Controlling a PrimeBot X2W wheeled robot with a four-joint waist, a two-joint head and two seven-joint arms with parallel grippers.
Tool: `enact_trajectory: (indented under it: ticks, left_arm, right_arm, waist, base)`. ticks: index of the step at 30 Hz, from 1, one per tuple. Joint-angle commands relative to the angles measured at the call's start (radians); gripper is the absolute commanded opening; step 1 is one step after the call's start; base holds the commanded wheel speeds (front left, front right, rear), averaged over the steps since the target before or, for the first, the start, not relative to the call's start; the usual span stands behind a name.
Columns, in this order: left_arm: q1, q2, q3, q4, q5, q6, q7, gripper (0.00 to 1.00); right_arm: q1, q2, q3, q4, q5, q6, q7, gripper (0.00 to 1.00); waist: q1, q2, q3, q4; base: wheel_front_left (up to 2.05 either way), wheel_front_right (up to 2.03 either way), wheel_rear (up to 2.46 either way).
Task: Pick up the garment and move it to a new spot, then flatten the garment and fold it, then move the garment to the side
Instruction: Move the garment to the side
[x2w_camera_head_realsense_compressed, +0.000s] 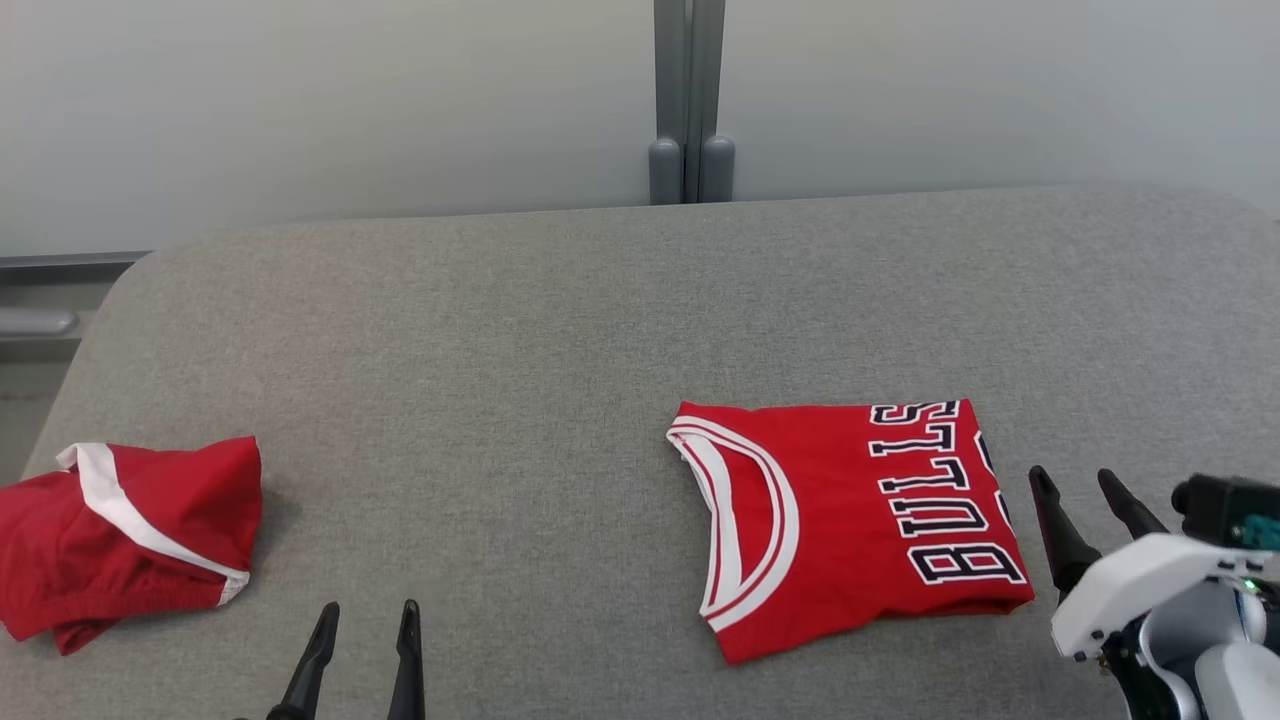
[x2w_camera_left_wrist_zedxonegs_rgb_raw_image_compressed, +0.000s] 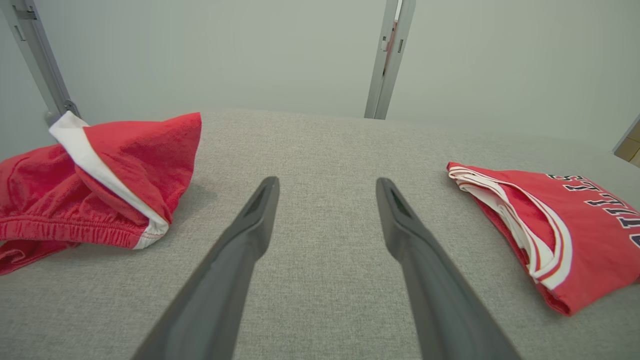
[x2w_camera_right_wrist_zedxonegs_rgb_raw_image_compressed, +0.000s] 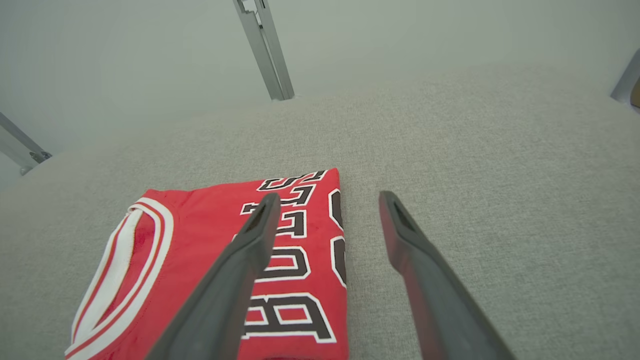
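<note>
On the table (x2w_camera_head_realsense_compressed: 560, 350), right of centre: the jersey (x2w_camera_head_realsense_compressed: 850, 520); at the far left edge, well apart from it: the shorts (x2w_camera_head_realsense_compressed: 130, 535); at the near edge between the two, nearer the shorts: left gripper (x2w_camera_head_realsense_compressed: 369, 607); just beside the jersey's right edge: right gripper (x2w_camera_head_realsense_compressed: 1074, 477); behind the table, mid-width: an upright post (x2w_camera_head_realsense_compressed: 690, 100).

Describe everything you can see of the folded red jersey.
The red jersey is folded into a neat flat rectangle. White-and-red striped trim rings its neck opening at its left end; black, white-edged BULLS lettering runs along its right side. It lies on the grey fabric surface, apart from the crumpled red shorts. The open right claw hovers by its right edge, apparently not touching.
</note>
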Motion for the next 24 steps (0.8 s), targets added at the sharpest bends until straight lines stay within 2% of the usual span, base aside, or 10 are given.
enact_trajectory:
  ticks: [1,4,6,9,16,17,18,24]
  left_arm:
    - [0.011,0.001,-0.007,0.004,-0.01,-0.003,0.0,1.0]
    - [-0.003,0.001,-0.02,0.009,-0.011,-0.005,0.0,1.0]
    - [-0.014,0.001,-0.027,0.01,-0.013,-0.006,0.0,1.0]
    - [-0.029,0.001,-0.035,0.015,-0.015,-0.006,0.0,1.0]
    - [-0.053,0.001,-0.044,0.023,-0.008,-0.01,0.0,1.0]
    - [-0.054,0.001,-0.043,0.023,-0.007,-0.011,0.0,1.0]
    - [-0.055,0.001,-0.04,0.022,-0.007,-0.011,0.0,1.0]
    - [-0.064,0.001,-0.027,0.01,-0.002,-0.014,0.0,1.0]
  right_arm:
    - [-0.033,-0.018,0.006,0.025,0.022,-0.001,0.092,1.0]
    - [-0.099,-0.041,0.027,0.079,0.078,-0.001,0.275,1.0]
    - [-0.134,-0.06,0.039,0.113,0.073,-0.001,0.326,1.0]
    - [-0.185,-0.05,0.057,0.201,0.067,-0.001,0.367,1.0]
    - [-0.274,-0.047,0.064,0.388,0.051,-0.001,0.371,1.0]
    - [-0.285,-0.042,0.061,0.404,0.066,-0.001,0.365,0.17]
    - [-0.293,-0.039,0.055,0.416,0.077,-0.001,0.358,0.0]
    - [-0.368,-0.057,0.067,0.46,0.09,-0.001,0.29,0.0]
  waist:
    - [0.0,0.0,0.006,0.002]
    - [0.0,0.0,0.018,0.016]
    - [0.0,0.0,0.029,0.024]
    - [0.0,0.0,0.047,0.038]
    - [0.0,0.0,0.074,0.071]
    - [0.0,0.0,0.076,0.073]
    - [0.0,0.0,0.079,0.072]
    - [0.0,0.0,0.114,0.012]
  base:
    - [0.0,0.0,0.0]
    - [0.0,0.0,0.0]
    - [0.0,0.0,0.0]
    - [0.0,0.0,0.0]
    - [0.0,0.0,0.0]
    - [0.0,0.0,0.0]
    - [0.0,0.0,0.0]
    - [0.0,0.0,0.0]
